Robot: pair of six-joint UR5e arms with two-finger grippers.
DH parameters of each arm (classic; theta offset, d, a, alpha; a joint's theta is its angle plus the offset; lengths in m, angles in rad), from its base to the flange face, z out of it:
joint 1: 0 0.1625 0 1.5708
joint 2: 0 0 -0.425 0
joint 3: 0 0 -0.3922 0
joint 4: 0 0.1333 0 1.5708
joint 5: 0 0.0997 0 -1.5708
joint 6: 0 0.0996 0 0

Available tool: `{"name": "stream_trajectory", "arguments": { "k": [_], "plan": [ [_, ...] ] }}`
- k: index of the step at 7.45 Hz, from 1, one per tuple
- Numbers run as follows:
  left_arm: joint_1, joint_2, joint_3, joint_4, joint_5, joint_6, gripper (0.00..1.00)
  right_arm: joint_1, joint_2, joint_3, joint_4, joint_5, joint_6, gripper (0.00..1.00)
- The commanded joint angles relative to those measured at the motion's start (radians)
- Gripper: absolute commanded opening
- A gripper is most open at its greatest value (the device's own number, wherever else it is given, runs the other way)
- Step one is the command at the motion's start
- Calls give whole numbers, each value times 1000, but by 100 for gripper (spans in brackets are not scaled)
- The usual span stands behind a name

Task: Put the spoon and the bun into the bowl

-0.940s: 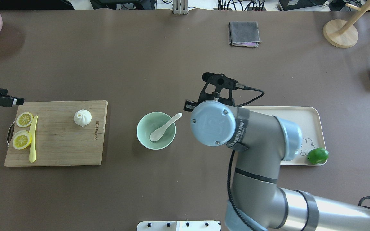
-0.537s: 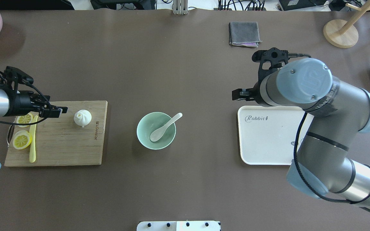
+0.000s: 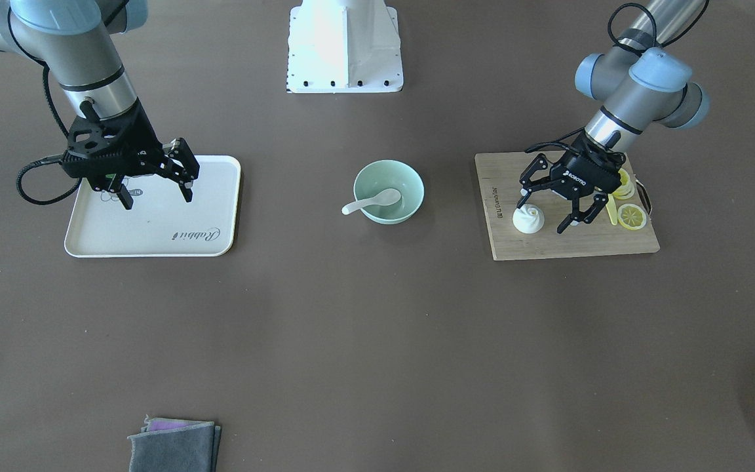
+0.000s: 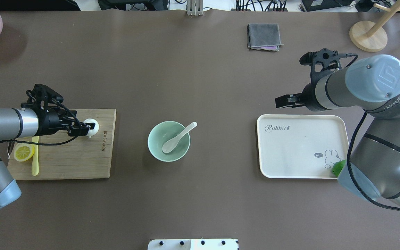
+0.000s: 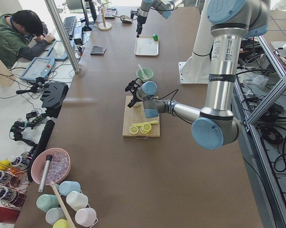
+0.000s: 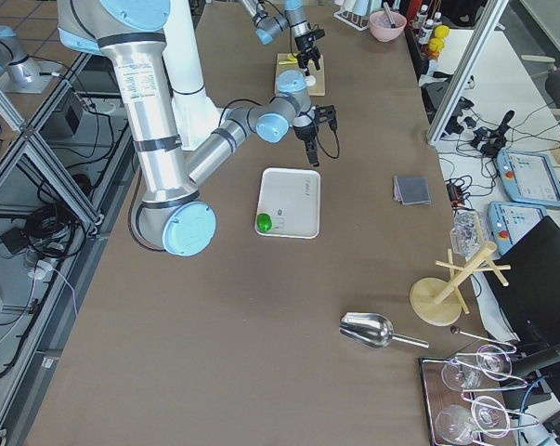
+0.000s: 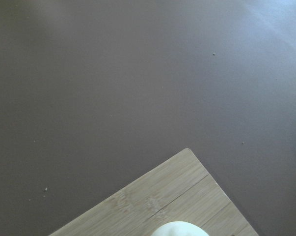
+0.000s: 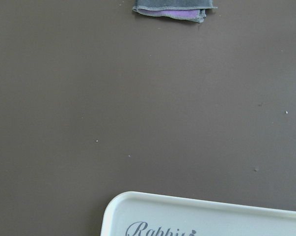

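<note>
Front-facing view: left gripper (image 3: pixel 542 216) hangs spread open around bun (image 3: pixel 528 221), looks ready to grab; spoon (image 3: pixel 372 199) already sits in bowl (image 3: pixel 411 177)

Between the board (image 4: pixel 82 163) and the bowl (image 4: pixel 152 150) a strip of bare table is lying open for a gripper to cross. The spoon (image 4: pixel 178 136) is lying in the bowl, its handle sticking out over the rim away from the board, so the board-side rim is offering free entry. Lemon slices (image 3: pixel 632 216) and a yellow utensil (image 3: pixel 611 208) are crowding the board's outer end. The right gripper (image 3: pixel 154 190) is hanging spread over the tray (image 4: pixel 297 139), well apart from the bowl.
</note>
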Motion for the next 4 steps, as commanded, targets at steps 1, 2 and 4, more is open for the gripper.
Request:
{"name": "stream_trajectory", "arguments": {
  "k": [1, 2, 4],
  "plan": [
    [64, -7, 5, 0, 90, -4, 76, 1, -3, -4, 4, 0, 1, 100],
    [66, -5, 0, -1, 90, -6, 52, 1, -1, -4, 4, 0, 1, 100],
    [66, -7, -32, -13, 92, -15, 0, 1, 0, -3, 4, -2, 13, 100]
  ]
}}
